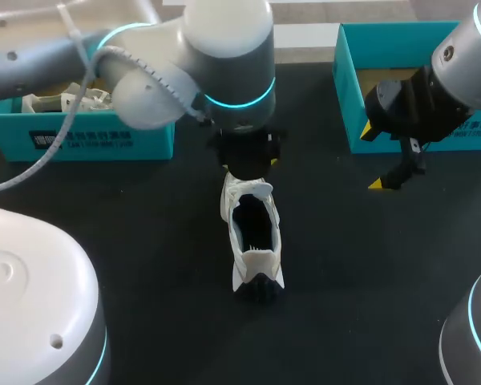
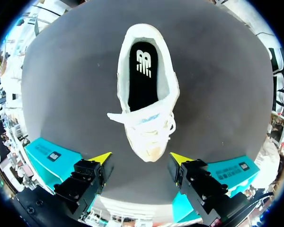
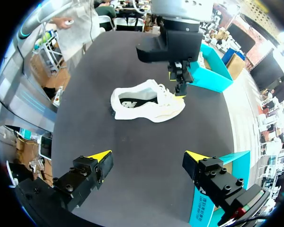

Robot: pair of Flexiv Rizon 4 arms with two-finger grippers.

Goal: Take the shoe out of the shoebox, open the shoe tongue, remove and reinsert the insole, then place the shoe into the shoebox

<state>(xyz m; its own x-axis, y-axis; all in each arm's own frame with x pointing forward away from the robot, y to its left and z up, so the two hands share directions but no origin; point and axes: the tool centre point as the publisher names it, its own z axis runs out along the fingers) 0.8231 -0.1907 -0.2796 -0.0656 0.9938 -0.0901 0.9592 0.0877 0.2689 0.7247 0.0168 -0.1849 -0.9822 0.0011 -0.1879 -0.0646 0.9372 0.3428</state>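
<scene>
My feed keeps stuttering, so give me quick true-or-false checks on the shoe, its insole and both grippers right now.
The white sneaker lies on the black table, outside the left teal shoebox and the right teal shoebox. True.
The black insole is out of the sneaker. False: it lies inside it.
The left gripper is shut on the sneaker. False: it is open over the toe end.
The right gripper is open and empty. True.
</scene>
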